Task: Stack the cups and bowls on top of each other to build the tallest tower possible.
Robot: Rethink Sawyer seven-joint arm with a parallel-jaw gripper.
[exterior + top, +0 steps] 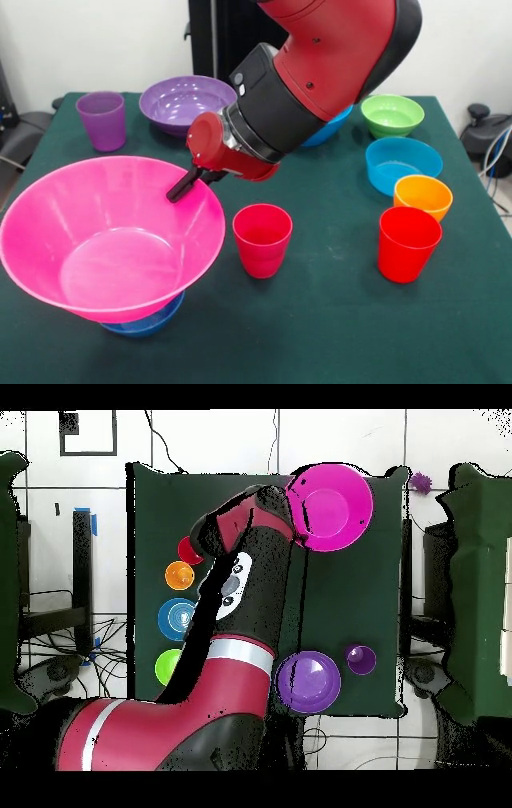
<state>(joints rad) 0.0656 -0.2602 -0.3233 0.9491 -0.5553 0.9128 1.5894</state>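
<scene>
The huge pink bowl (112, 232) is held in the air at the front left, tilted, over the small dark blue bowl (144, 322), which peeks out beneath it. My gripper (182, 188) is at the pink bowl's far right rim, its black fingers closed over the rim. The magenta-pink cup (262, 238) stands upright just right of the pink bowl. The red cup (409, 242), orange cup (422, 196), cyan bowl (402, 164) and green bowl (392, 114) form a line at the right. The purple bowl (182, 102) and purple cup (102, 120) are at the back left. The large blue bowl (334, 128) is mostly hidden behind my arm.
In the overhead view my arm (235, 614) crosses the table and covers its middle. There the pink bowl (333, 506) is at the top, the purple bowl (308, 681) and purple cup (361, 659) at the bottom right. The table's green cloth (320, 320) ends at the front edge.
</scene>
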